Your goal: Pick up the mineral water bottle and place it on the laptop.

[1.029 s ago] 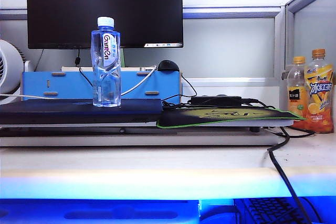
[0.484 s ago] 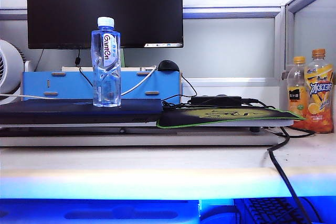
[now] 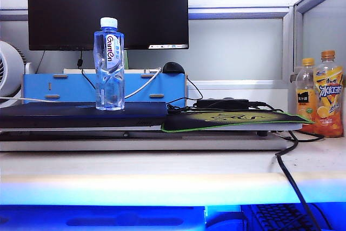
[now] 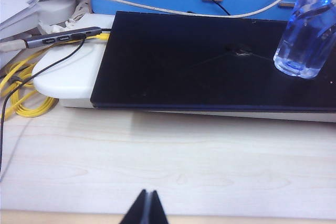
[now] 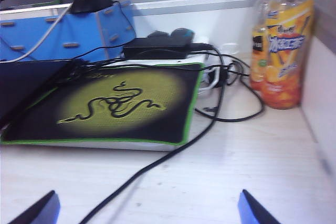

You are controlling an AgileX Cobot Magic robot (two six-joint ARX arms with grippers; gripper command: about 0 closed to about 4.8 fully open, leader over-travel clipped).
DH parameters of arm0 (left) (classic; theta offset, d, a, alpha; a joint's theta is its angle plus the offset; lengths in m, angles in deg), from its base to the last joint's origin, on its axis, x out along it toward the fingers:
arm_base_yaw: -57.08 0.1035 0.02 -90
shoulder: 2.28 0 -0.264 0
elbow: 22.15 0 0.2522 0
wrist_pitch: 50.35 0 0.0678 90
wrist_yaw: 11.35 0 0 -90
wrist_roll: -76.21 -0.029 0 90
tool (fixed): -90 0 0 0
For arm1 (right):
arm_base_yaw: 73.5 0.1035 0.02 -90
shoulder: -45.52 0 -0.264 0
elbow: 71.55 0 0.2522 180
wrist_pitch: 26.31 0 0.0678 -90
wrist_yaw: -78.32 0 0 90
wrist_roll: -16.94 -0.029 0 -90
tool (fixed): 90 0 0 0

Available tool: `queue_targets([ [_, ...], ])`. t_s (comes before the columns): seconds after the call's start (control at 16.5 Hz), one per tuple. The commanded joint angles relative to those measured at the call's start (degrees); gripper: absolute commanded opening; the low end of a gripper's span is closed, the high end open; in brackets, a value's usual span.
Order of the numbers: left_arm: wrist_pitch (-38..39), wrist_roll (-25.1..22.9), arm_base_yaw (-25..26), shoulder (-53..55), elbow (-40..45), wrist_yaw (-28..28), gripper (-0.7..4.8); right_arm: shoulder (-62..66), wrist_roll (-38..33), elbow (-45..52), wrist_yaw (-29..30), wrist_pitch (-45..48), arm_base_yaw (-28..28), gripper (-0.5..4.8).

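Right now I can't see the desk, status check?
Left gripper shut, right gripper open, both low over desk, empty. Mineral water bottle upright on laptop. Nothing obstructing.

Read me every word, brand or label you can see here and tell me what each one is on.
"Ganten": red letters running up the water bottle's white label.
Orange drink bottles: white Chinese characters on blue, too small to read.
Mouse pad: a black snake logo, no words.
Monitor: taskbar icons too small to read.

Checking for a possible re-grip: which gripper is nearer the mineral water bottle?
Left. The left gripper faces the laptop bearing the mineral water bottle; the right gripper faces the mouse pad.
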Motion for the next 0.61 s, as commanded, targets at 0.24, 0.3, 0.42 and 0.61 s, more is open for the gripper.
queue_targets([
  [0.24, -0.04, -0.09, 0.00, -0.11, -0.07, -0.20, -0.02, -0.11, 0.22, 0.13, -3.80, 2.40, -0.07, 4.79],
  [0.3, -0.04, -0.07, 0.00, -0.11, -0.07, -0.20, -0.02, -0.11, 1.64, 0.13, -6.25, 1.38, -0.07, 4.79],
  [0.42, -0.04, -0.07, 0.00, -0.11, -0.07, -0.20, -0.02, -0.11, 3.26, 0.13, -8.11, -0.09, -0.07, 1.39],
  [0.61, -0.04, -0.07, 0.00, -0.11, -0.07, -0.20, -0.02, -0.11, 3.13, 0.11, -10.32, 0.35, -0.07, -0.05],
])
